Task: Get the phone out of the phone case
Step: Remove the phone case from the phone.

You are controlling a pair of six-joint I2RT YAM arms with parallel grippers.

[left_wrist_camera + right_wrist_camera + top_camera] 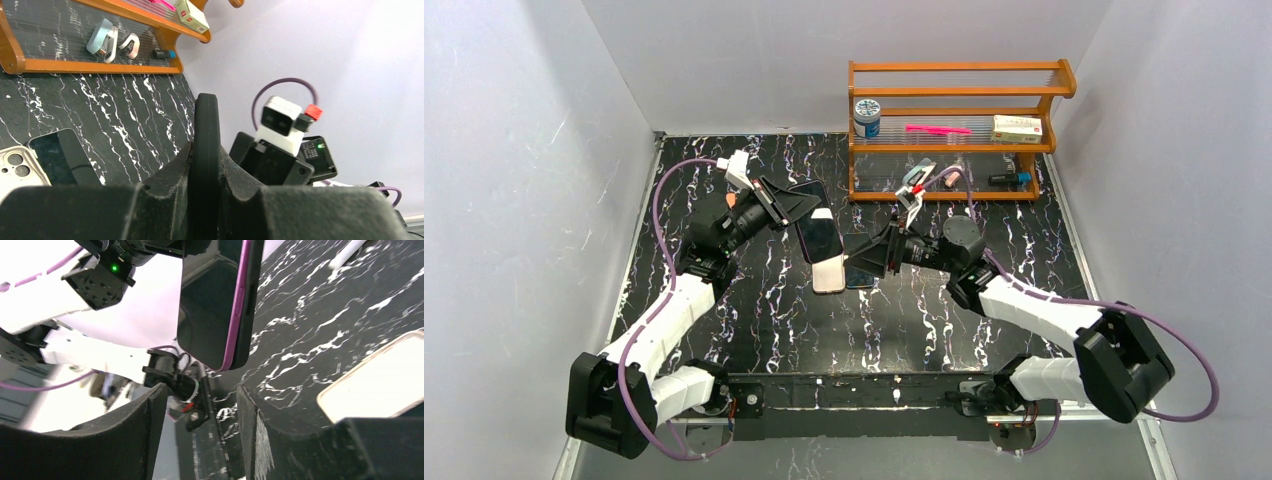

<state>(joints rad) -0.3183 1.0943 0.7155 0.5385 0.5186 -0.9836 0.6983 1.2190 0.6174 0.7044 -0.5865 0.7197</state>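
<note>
Wooden rack [959,67] beyond the jaws, on it blue-lidded jar [866,117], pink pen [938,129], pale box [1017,128], blue-tipped marker [1010,180] on lower shelf, black marbled tabletop [754,320] beneath the jaws.

Top view: high behind the arm bases [864,392], facing the wooden rack [959,92]. Wrist views: close over their own fingers [150,205], facing each other. All share the marbled surface [754,320].

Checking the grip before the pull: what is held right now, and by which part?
Left gripper pinches the black cased phone across its faces, at one end. Right gripper is open, holding nothing.
</note>
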